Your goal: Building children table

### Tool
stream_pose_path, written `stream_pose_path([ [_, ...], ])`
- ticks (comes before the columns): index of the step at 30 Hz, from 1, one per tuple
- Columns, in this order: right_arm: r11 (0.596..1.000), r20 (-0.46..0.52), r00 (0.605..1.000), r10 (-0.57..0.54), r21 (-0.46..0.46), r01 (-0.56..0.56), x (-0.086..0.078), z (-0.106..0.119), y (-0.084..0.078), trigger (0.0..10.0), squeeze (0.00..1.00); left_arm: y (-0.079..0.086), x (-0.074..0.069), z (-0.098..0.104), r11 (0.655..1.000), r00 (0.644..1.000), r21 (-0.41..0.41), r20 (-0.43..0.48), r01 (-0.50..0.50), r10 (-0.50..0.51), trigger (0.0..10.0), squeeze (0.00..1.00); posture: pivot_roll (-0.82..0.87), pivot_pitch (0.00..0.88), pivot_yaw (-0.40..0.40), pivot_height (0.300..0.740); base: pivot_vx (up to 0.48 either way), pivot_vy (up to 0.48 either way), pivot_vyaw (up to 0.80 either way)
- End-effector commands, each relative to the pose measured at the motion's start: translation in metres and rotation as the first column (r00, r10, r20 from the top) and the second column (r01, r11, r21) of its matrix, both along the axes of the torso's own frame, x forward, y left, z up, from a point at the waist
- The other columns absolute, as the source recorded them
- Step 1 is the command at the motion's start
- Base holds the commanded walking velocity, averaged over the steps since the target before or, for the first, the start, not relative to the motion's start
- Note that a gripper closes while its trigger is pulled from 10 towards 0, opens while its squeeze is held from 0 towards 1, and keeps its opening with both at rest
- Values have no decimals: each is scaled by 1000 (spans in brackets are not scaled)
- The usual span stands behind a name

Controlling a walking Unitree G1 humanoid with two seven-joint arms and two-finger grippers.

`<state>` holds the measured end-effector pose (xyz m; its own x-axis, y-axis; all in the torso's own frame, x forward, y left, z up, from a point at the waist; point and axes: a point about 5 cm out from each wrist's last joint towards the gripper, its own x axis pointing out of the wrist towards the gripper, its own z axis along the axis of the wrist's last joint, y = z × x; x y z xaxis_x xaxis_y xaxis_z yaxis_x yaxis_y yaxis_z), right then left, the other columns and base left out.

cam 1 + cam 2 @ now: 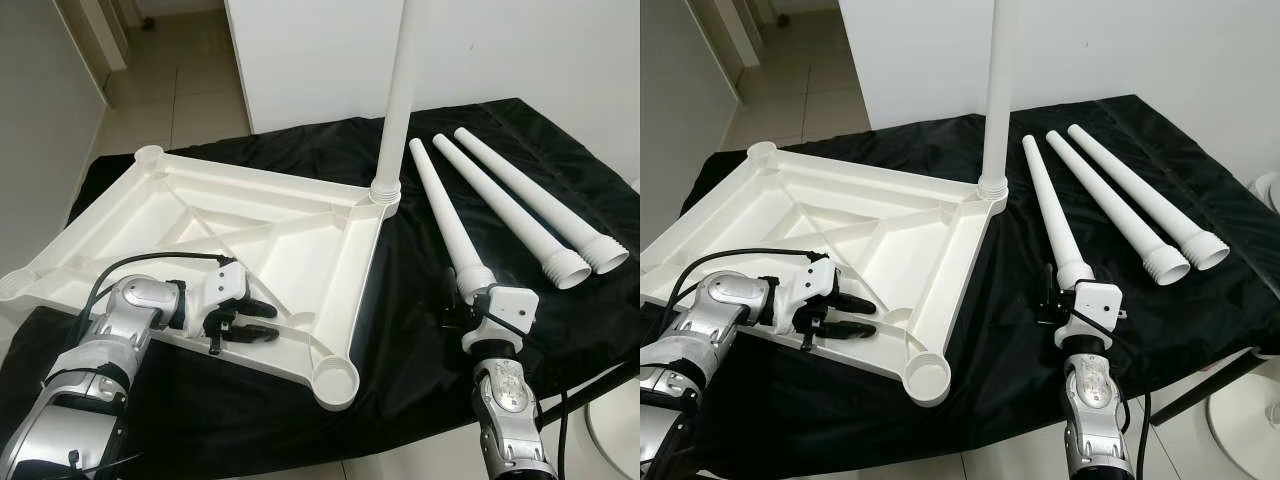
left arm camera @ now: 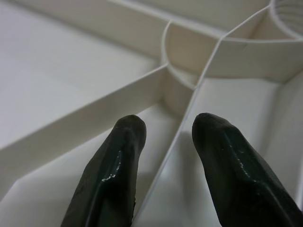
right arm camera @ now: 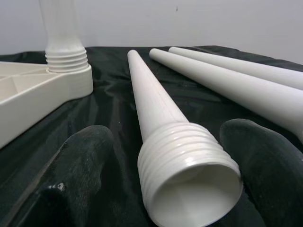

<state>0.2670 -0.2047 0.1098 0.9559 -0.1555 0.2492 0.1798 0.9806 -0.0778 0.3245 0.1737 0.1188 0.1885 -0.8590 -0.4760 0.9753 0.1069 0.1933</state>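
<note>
The white plastic table top lies upside down on the black cloth. One white leg stands screwed into its far right corner socket. Three loose legs lie to the right: the nearest leg, the middle leg and the far leg. My left gripper rests open on the top's near edge, its fingers astride a thin rib. My right gripper is open, a finger on each side of the nearest leg's threaded end.
An empty corner socket juts toward me at the near right of the top. The cloth's front edge drops to tiled floor, where a round white base stands at the right. A white wall rises behind.
</note>
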Motion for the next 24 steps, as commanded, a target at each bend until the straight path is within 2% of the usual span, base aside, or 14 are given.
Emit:
stream_pose_path([
  [1, 1000, -13, 1000, 11, 6, -11, 0, -2, 4, 10000, 0, 18, 17, 2, 933, 917, -39, 176, -358, 359, 10000, 0, -87, 59, 93, 740, 0, 0, 0],
  [4, 1000, -13, 1000, 10, 6, -10, -1, -3, 3, 10000, 0, 22, 17, 3, 935, 918, -20, 182, -355, 353, 10000, 0, -87, 55, 92, 740, 0, 0, 0],
  [6, 1000, -13, 1000, 9, 5, -9, -1, -3, 3, 10000, 0, 29, 19, 5, 924, 903, 14, 217, -382, 371, 10000, 0, -90, 53, 93, 740, 0, 0, 0],
  [11, 1000, -12, 1000, 9, 6, -8, -1, -2, 3, 10000, 0, 40, 24, 10, 895, 871, 23, 241, -446, 428, 10000, 0, -92, 49, 93, 740, 0, 0, 0],
  [15, 1000, -14, 1000, 12, 7, -12, 0, -3, 4, 10000, 0, 45, 24, 14, 889, 862, 15, 250, -458, 441, 10000, 0, -90, 46, 90, 740, 0, 0, 0],
  [16, 1000, -15, 1000, 14, 7, -14, 0, -3, 4, 10000, 0, 46, 24, 14, 888, 860, 7, 250, -460, 444, 9059, 0, -86, 40, 86, 740, 0, 0, 0],
  [17, 1000, -15, 1000, 14, 7, -14, 0, -3, 4, 10000, 0, 46, 24, 14, 888, 860, 7, 250, -460, 444, 9059, 0, -86, 40, 86, 740, 0, 0, 0],
  [18, 1000, -15, 1000, 17, 7, -17, 1, -3, 5, 10000, 0, 46, 24, 14, 887, 858, 3, 253, -462, 447, 3059, 0, -84, 36, 84, 740, 0, 0, 0],
  [19, 1000, -15, 1000, 19, 6, -19, 2, -3, 5, 10000, 0, 45, 24, 13, 887, 857, 0, 256, -463, 447, 0, 0, -84, 33, 82, 740, 0, 0, 0],
  [24, 1000, -12, 1000, 24, 5, -24, 4, -2, 6, 10000, 0, 45, 23, 12, 888, 856, -8, 259, -460, 447, 0, 0, -82, 29, 81, 740, 0, 0, 0],
])
